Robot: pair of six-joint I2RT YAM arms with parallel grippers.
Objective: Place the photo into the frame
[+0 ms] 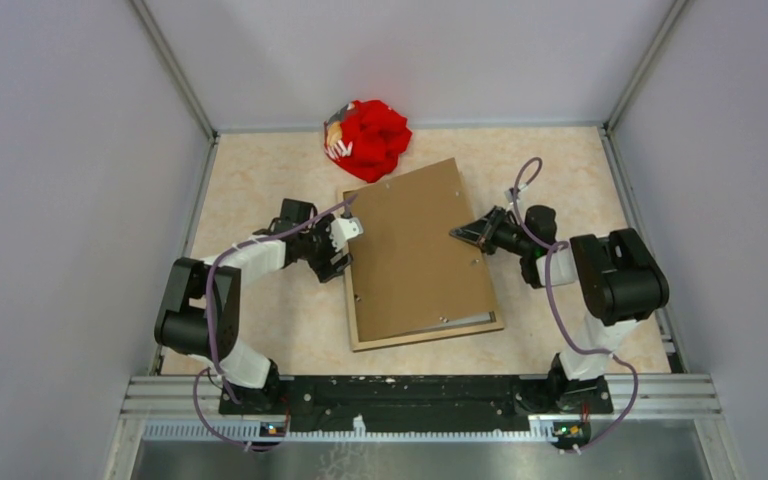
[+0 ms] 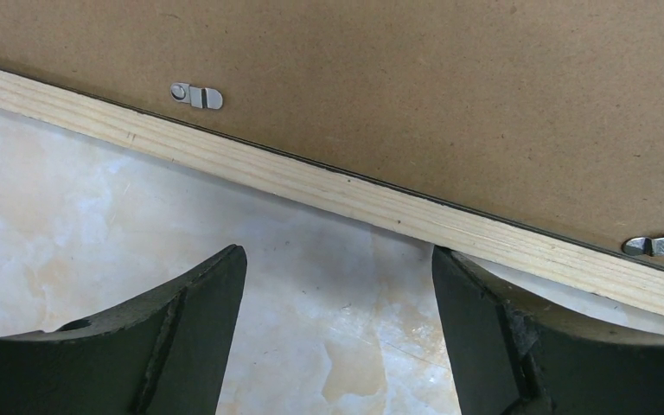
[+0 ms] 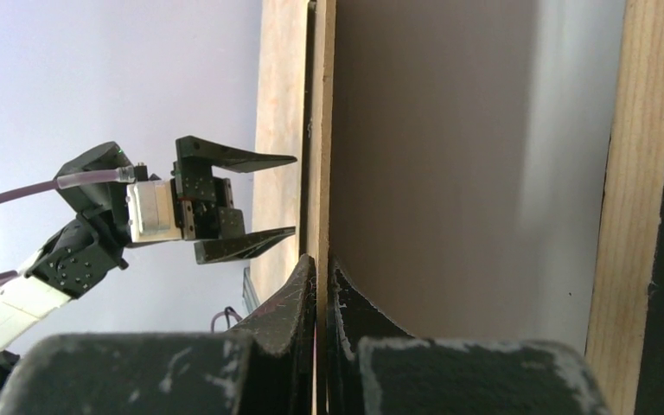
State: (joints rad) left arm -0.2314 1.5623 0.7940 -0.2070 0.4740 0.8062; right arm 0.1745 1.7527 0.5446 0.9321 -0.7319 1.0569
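Observation:
The frame (image 1: 430,335) lies back-up in the middle of the table, showing its light wood rim. On it rests the frame's brown backing board. My right gripper (image 1: 463,233) is shut on the backing board's right edge, and in the right wrist view the fingertips (image 3: 321,268) pinch the thin board (image 3: 432,173) beside a wood rail (image 3: 622,216). My left gripper (image 1: 352,235) stands open at the frame's left edge. In the left wrist view its open gripper (image 2: 339,259) sits just short of the wood rail (image 2: 328,186), holding nothing.
A red cloth bundle (image 1: 368,138) sits at the back of the table, just beyond the frame's far corner. Small metal turn clips (image 2: 197,95) lie on the board near the rail. Grey walls close in the table on three sides.

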